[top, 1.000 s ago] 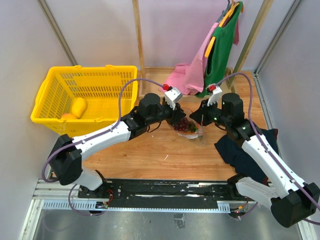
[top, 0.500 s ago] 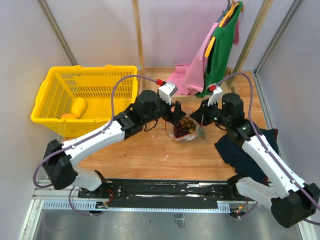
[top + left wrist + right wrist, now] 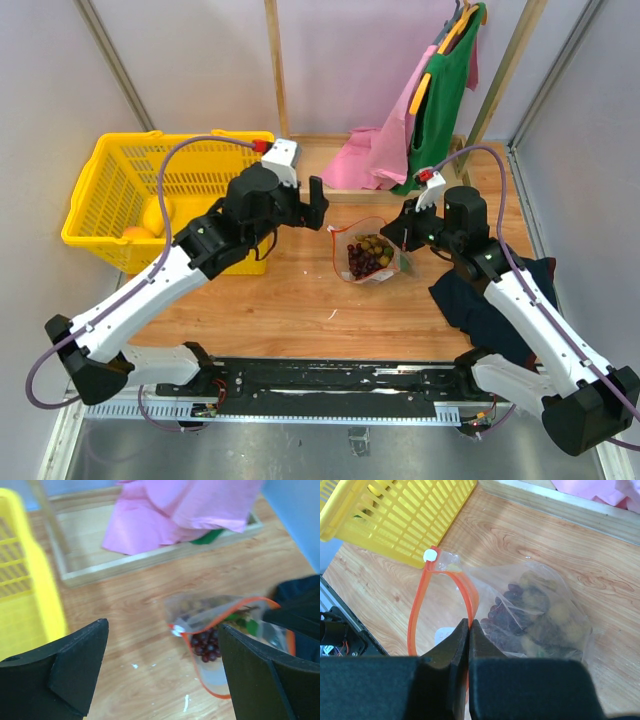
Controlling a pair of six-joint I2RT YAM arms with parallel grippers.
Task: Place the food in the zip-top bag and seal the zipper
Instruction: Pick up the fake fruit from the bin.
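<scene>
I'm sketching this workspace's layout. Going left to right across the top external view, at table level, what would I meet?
yellow basket → left gripper, open → zip-top bag → right gripper, shut on the bag's right edge → dark cloth

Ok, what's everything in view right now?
zip-top bag: one, clear, mouth open, middle of the table
zipper: one, red-orange, along the bag's mouth
purple grape bunch: one, dark purple, inside the bag
green grape bunch: one, green, inside the bag
yellow fruit: one, yellow, in the basket
orange fruit: one, orange, in the basket
basket: one, yellow, table's far left
pink cloth: one, pink, table's far edge
green garment: one, green, hanging at the back
dark cloth: one, dark blue, table's right side
left tool: one, black, open, empty, between basket and bag
right tool: one, black, shut on the bag's mouth edge
</scene>
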